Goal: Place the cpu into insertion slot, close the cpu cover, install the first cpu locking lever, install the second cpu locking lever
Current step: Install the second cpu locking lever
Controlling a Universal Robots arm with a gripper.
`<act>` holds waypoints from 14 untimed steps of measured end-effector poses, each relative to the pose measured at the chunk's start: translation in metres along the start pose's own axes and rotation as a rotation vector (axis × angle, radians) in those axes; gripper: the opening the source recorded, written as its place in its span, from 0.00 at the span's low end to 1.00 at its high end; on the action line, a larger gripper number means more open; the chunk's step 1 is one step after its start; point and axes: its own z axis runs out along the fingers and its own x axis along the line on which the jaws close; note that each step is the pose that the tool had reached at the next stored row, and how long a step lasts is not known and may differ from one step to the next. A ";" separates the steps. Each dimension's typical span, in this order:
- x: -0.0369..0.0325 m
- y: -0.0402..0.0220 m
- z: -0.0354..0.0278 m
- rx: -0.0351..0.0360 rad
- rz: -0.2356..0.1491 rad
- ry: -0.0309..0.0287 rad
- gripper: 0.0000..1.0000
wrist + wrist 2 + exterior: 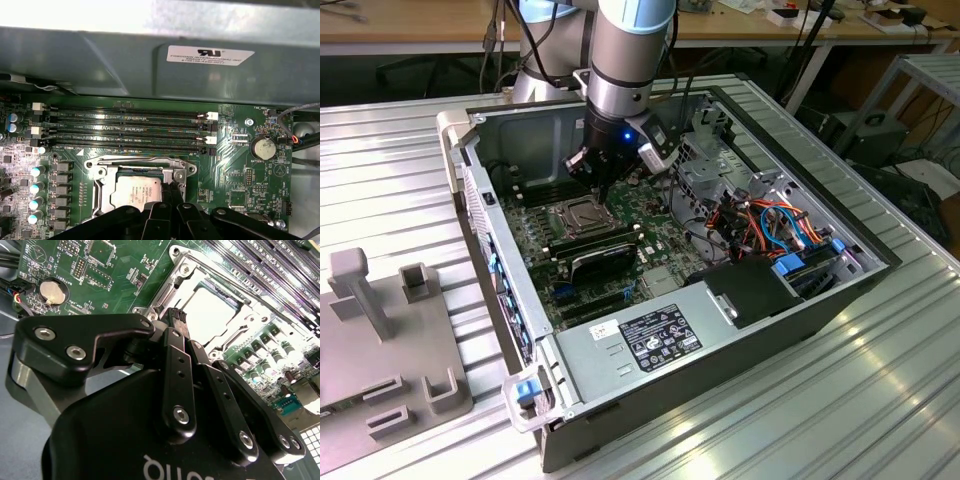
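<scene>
The cpu (136, 192) lies flat in the insertion slot (578, 216) on the green board, silvery top up, and glares bright in the second wrist view (212, 310). The cpu cover (134, 167) is down over it, its metal frame (170, 287) ringing the chip. My gripper (597, 185) hangs just above the socket inside the open computer case. Its black fingertips are pressed together at the cover's edge beside the chip in both wrist views (172, 189) (176, 315), shut with nothing visible between them. I cannot make out the locking levers clearly.
Several long black memory slots (125, 130) run beside the socket, below the grey case wall (150, 60). A coin battery (263, 148) sits on the board. A black module (602, 255), the power supply (660, 335) and orange-blue cables (780, 225) crowd the case. A grey fixture (380, 340) stands at the exterior view's left.
</scene>
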 end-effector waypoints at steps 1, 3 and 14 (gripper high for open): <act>0.0000 -0.0006 0.0000 -0.0001 0.000 0.0000 0.11; 0.0002 -0.0029 -0.0001 -0.0001 0.000 -0.0001 0.11; -0.0045 -0.0090 -0.0003 0.0000 0.000 -0.0001 0.11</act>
